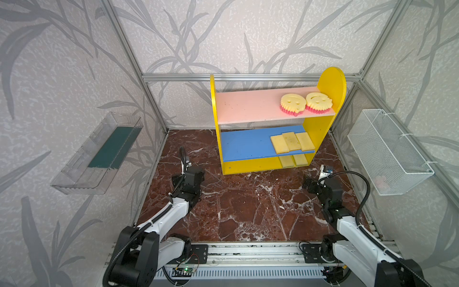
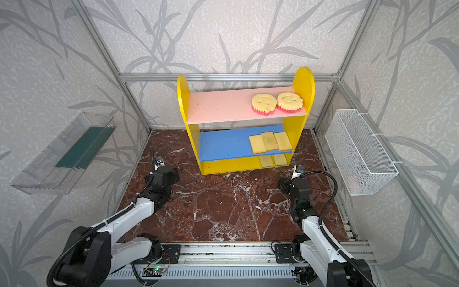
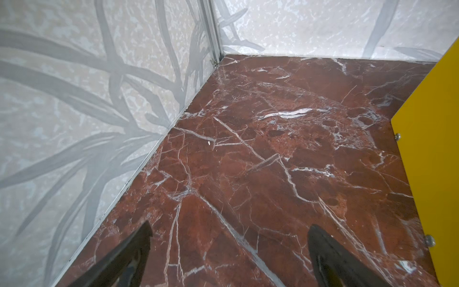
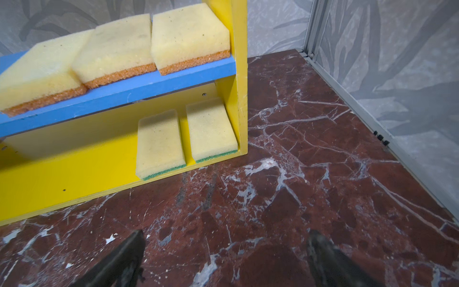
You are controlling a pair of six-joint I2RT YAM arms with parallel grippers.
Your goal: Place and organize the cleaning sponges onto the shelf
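porous foam sponges, glossy marble tabletop

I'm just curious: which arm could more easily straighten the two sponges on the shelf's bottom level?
Probably right: the right fingers, open, sit near the shelf end holding those sponges; the left fingers face floor beyond the other end.

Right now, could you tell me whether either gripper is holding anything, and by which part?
Nothing is held: the left gripper and the right gripper both hover over the marble floor, jaws open and empty.
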